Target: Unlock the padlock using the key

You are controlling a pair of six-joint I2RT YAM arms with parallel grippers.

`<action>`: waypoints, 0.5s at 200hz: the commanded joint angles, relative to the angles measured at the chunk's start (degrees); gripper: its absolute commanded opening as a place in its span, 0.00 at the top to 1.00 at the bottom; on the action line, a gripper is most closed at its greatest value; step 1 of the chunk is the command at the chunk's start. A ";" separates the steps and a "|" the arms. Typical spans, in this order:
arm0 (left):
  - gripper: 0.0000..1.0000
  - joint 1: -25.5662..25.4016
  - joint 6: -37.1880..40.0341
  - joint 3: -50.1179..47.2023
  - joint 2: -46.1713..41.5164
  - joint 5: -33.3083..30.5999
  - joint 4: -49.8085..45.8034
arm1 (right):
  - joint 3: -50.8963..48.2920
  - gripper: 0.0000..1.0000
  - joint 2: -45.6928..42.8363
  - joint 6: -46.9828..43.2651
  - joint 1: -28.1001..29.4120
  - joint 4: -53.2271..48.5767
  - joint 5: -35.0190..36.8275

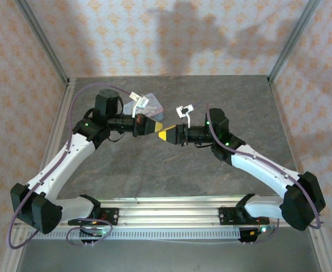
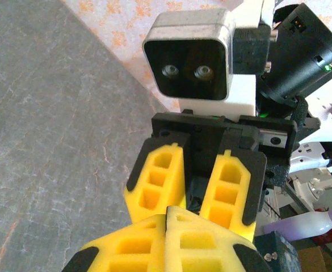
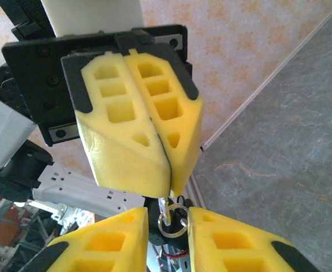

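The grey worktop takes up the middle of the overhead view. Patterned walls close it in at the back and both sides, with metal posts running down to the far corners. A slotted rail carrying both bases marks the near edge. The widest bare stretch lies between that rail and the two wrists. More open surface runs along the right side and behind the right arm.

The left arm bends in from the left, and both arms meet above the worktop's centre. A pastel tin sits just behind the left wrist, near the back wall.

From above, the left claw and right claw appear tip to tip, and nothing between them can be made out.

The wrist cameras fill this in. The left wrist view shows its own yellow fingers pressed together, facing the right claw's two fingers, which stand apart. The right wrist view shows the left claw clamped on the key, a thin pale sliver poking from its seam. A small metal ring hangs from the key in the gap between the right claw's parted fingers. A dark shape just under the ring is too blurred to name.
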 commanded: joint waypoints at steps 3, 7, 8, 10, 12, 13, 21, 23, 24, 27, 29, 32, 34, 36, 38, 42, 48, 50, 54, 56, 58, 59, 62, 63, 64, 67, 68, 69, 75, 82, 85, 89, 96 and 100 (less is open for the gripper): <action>1.00 0.46 -0.67 1.99 0.00 1.32 1.91 | 0.14 0.86 0.58 -0.05 0.60 3.65 -1.40; 1.00 0.47 -0.63 1.98 -0.06 1.37 1.85 | 0.21 0.88 0.64 -0.03 0.70 3.65 -1.40; 1.00 0.43 -0.58 2.02 -0.07 1.37 1.84 | 0.22 0.89 0.65 0.00 0.71 3.70 -1.38; 1.00 0.46 -0.55 2.00 -0.07 1.37 1.76 | 0.23 0.91 0.71 -0.03 0.71 3.73 -1.44; 1.00 0.47 -0.54 2.02 -0.10 1.37 1.74 | 0.23 0.92 0.73 -0.05 0.71 3.74 -1.42; 1.00 0.47 -0.50 2.03 -0.09 1.37 1.74 | 0.23 0.92 0.73 -0.05 0.71 3.74 -1.39; 1.00 0.47 -0.38 1.98 -0.10 1.44 1.48 | 0.31 0.95 0.74 0.03 0.71 3.78 -1.42; 1.00 0.47 -0.37 2.03 -0.13 1.50 1.41 | 0.31 0.96 0.74 0.10 0.71 3.82 -1.44; 1.00 0.47 -0.36 2.04 -0.15 1.52 1.40 | 0.31 0.96 0.74 0.11 0.71 3.82 -1.44; 1.00 0.43 -0.32 2.01 -0.13 1.54 1.33 | 0.31 0.97 0.74 0.12 0.71 3.82 -1.37; 1.00 0.42 -0.29 1.97 -0.13 1.54 1.31 | 0.31 0.98 0.74 0.06 0.71 3.89 -1.32; 1.00 0.46 -0.28 2.04 -0.15 1.62 1.30 | 0.38 0.99 0.74 0.08 0.71 3.91 -1.20; 1.00 0.42 -0.21 2.01 -0.12 1.61 1.23 | 0.33 0.99 0.74 0.07 0.67 3.92 -1.12; 1.00 0.46 -0.19 2.04 -0.15 1.56 1.15 | 0.32 1.00 0.74 0.05 0.69 3.92 -1.11; 1.00 0.47 -0.19 1.96 -0.12 1.61 1.13 | 0.25 1.00 0.69 0.04 0.71 3.92 -1.03; 1.00 0.45 -0.10 1.99 -0.12 1.64 1.03 | 0.23 1.00 0.73 0.05 0.71 3.98 -0.88; 1.00 0.47 -0.10 1.92 -0.12 1.64 0.91 | 0.24 1.00 0.70 0.21 0.71 4.17 -0.86; 1.00 0.47 -0.10 1.93 -0.13 1.63 0.94 | 0.16 1.00 0.66 0.24 0.71 4.24 -0.88; 1.00 0.47 -0.09 1.96 -0.12 1.62 0.94 | 0.18 1.00 0.72 0.30 0.71 4.41 -0.89; 1.00 0.47 -0.03 1.83 -0.18 1.63 0.95 | 0.10 1.00 0.73 0.49 0.71 4.54 -0.90; 1.00 0.47 -0.02 1.82 -0.19 1.63 0.95 | 0.07 1.00 0.73 0.48 0.71 4.62 -0.91; 1.00 0.47 -0.01 1.85 -0.18 1.63 0.95 | 0.06 1.00 0.74 0.52 0.71 4.71 -0.92; 1.00 0.47 -0.02 1.86 -0.23 1.57 0.95 | 0.01 1.00 0.74 0.75 0.71 4.89 -0.86; 1.00 0.47 -0.02 1.87 -0.20 1.56 0.95 | 0.03 1.00 0.74 0.83 0.71 4.93 -0.89; 1.00 0.47 -0.01 1.87 -0.18 1.55 0.95 | 0.00 1.00 0.74 0.83 0.71 5.00 -0.86; 1.00 0.47 -0.01 1.85 -0.29 1.48 0.88 | -0.11 1.00 0.74 0.97 0.71 5.23 -0.87; 1.00 0.47 -0.01 1.82 -0.27 1.47 0.87 | -0.17 1.00 0.78 1.13 0.71 5.43 -0.84; 1.00 0.47 -0.01 1.85 -0.31 1.42 0.86 | -0.17 1.00 0.78 1.13 0.71 5.43 -0.84; 1.00 0.47 -0.03 1.83 -0.33 1.17 0.86 | -0.38 1.00 0.76 1.64 0.71 6.18 -0.51; 1.00 0.51 -0.10 1.90 -0.45 0.39 0.73 | -0.62 1.00 0.74 2.03 0.71 6.93 -0.08; 1.00 0.55 -0.13 1.92 -0.54 -0.03 0.62 | -0.89 1.00 0.74 2.23 0.71 7.36 0.19; 1.00 0.56 -0.18 1.92 -0.73 -0.47 0.65 | -1.20 1.00 0.74 2.73 0.63 8.33 0.45; 0.94 0.72 -0.48 1.75 -0.94 -0.97 1.04 | -1.79 1.00 0.78 3.52 0.63 9.87 0.89; 0.85 0.85 -0.92 1.59 -1.16 -1.19 1.43 | -2.08 1.00 0.89 3.98 0.54 10.63 1.19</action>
